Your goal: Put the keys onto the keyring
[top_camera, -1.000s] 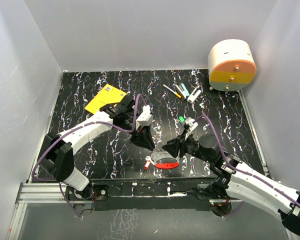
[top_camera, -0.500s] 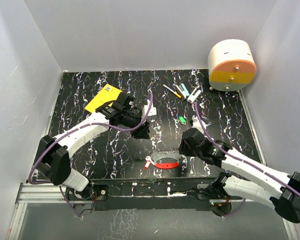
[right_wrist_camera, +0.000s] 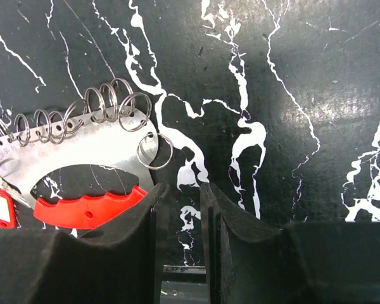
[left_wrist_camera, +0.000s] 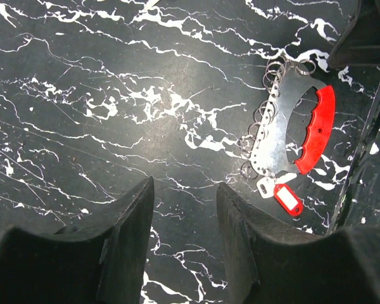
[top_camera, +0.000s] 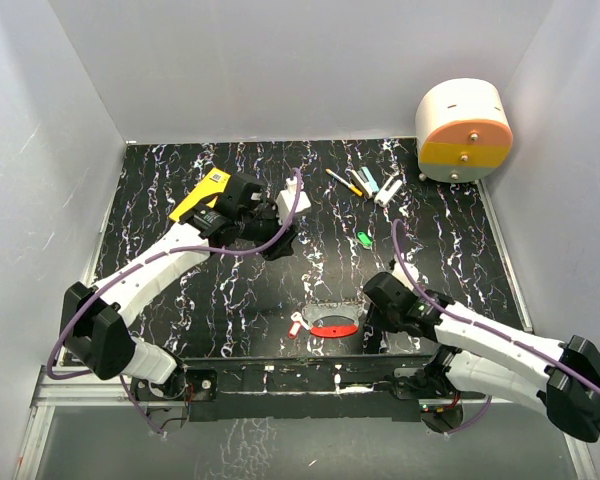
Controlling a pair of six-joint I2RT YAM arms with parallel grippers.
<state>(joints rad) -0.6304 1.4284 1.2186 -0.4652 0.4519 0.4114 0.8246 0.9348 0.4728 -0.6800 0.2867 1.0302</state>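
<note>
The keyring (top_camera: pixel 332 324) is a silver crescent plate with a red grip and several wire rings, lying near the table's front edge. It also shows in the left wrist view (left_wrist_camera: pixel 285 136) and the right wrist view (right_wrist_camera: pixel 82 158). A red tag key (left_wrist_camera: pixel 287 199) and a whitish key (left_wrist_camera: pixel 265 185) lie at its left end (top_camera: pixel 297 325), touching the last ring; whether they are threaded I cannot tell. My left gripper (top_camera: pixel 277 243) (left_wrist_camera: pixel 183 190) is open and empty, high over the table behind the keyring. My right gripper (top_camera: pixel 373 315) (right_wrist_camera: pixel 180 190) hovers just right of the keyring, jaws a narrow gap apart, empty.
A yellow box (top_camera: pixel 202 195) lies at the back left under the left arm. Pens and markers (top_camera: pixel 365 183) and a small green piece (top_camera: pixel 364 238) lie at the back right. A white and orange drum (top_camera: pixel 464 130) stands in the far right corner.
The left gripper has pulled back, away from the keyring toward the yellow box. The right gripper has swung down toward the front edge, right of the keyring.
</note>
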